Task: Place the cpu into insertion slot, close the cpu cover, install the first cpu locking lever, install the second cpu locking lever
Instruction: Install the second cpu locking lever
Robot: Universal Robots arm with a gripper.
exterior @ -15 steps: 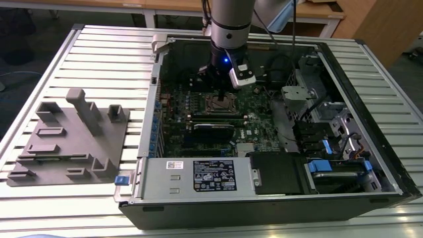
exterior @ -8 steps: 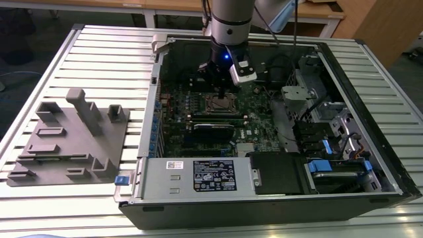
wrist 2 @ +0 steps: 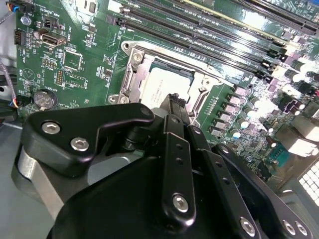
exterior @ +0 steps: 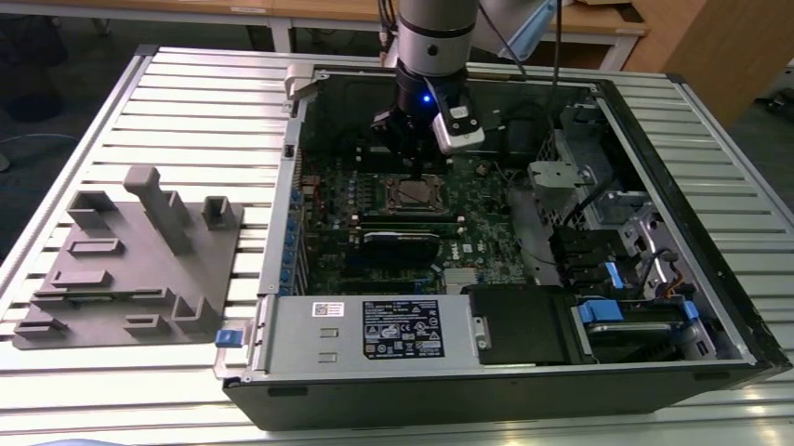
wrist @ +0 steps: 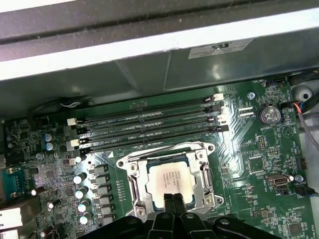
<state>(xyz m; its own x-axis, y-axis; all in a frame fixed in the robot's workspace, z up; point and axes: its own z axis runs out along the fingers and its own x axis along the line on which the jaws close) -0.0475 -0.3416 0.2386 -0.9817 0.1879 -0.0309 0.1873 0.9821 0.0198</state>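
Cpu [wrist: 169, 181], silvery-tan, flat, square

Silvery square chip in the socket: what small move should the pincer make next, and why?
Probably lift straight up a little: the black pincer, tips together, sits at the edge of the silvery square chip, which lies flat inside the silvery metal frame.

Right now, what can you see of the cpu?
The cpu is a flat square chip with a dull silvery top, lying level in the insertion slot on the green motherboard. The metal frame surrounds it. In both wrist views the pincer has its fingertips together at the chip's near edge; contact is unclear.
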